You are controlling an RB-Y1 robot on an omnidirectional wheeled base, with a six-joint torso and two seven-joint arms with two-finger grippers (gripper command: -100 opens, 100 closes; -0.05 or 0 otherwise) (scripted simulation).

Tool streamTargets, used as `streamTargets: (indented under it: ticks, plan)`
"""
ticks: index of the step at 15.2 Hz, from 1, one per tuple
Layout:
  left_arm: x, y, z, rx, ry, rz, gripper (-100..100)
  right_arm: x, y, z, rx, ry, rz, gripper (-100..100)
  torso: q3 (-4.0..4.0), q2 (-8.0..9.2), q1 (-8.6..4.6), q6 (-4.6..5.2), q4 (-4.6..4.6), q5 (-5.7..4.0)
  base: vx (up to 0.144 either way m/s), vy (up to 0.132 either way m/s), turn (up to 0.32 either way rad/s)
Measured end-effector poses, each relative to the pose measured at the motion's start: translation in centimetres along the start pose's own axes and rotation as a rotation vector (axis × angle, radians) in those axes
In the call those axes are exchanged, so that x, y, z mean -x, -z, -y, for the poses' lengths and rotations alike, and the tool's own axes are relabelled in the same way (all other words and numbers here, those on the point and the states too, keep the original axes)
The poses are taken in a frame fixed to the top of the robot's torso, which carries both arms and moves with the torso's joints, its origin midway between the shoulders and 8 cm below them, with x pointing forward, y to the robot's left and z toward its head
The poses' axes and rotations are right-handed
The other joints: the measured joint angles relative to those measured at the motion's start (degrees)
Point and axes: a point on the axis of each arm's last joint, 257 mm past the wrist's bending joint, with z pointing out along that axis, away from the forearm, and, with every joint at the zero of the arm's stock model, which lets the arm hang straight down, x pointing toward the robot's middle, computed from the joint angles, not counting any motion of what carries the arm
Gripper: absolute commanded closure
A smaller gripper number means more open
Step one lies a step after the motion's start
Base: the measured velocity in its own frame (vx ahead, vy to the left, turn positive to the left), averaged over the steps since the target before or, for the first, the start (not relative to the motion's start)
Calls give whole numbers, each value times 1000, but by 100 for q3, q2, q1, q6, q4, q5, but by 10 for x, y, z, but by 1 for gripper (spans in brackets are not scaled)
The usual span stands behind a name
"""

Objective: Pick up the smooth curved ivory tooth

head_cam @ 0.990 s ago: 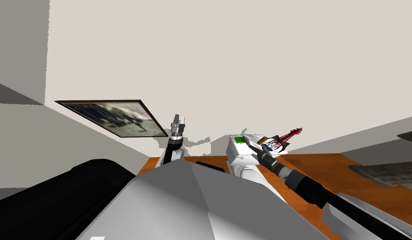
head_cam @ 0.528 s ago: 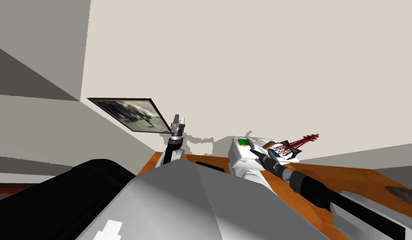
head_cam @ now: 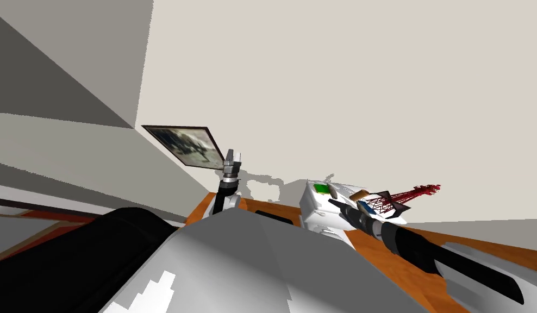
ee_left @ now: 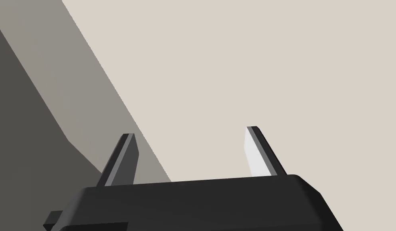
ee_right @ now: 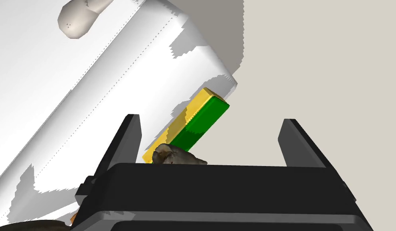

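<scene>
Left of centre in the head view, a dark-framed picture (head_cam: 186, 144) hangs on the pale wall. Just right of it, the left tool (head_cam: 233, 156) points upward above the far left corner of the orange-brown worktop (head_cam: 381, 266). Its wrist view shows the fingers (ee_left: 257, 156) standing wide apart.

At mid-frame a white box-shaped unit (head_cam: 313, 209) stands on the worktop against the wall. On its top, at the left, lies a green block (head_cam: 320, 188) with a yellow side. The tooth (head_cam: 333, 191), a small tapered grey-beige piece, lies right against that block's right end.

The right tool (head_cam: 332, 202) reaches in from the lower right, with its tips at the tooth. In the right wrist view its fingers are spread wide. The tooth's lumpy end sits low between them, close to the dark body, and neither finger presses it.

Further right lie a brown block (head_cam: 362, 194), a blue piece (head_cam: 364, 207) and a red lattice tower model (head_cam: 409, 195).
</scene>
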Motion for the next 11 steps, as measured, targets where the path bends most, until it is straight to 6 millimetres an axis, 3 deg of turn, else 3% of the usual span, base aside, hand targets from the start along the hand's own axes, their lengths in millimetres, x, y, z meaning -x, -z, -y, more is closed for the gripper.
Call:
streamTargets:
  ticks: [8, 11]
  plan:
    - [0, 0, 0, 0, 0, 0, 0, 5, 9, 44, -198, 29, -53, -100, 0, 1, 6, -4, 0, 1, -14, -25, 185]
    - [0, 0, 0, 0, 0, 0, 0, 10, 13, 55, -254, 69, -68, -100, 0, -1, 6, 3, 0, 1, -7, -14, 23]
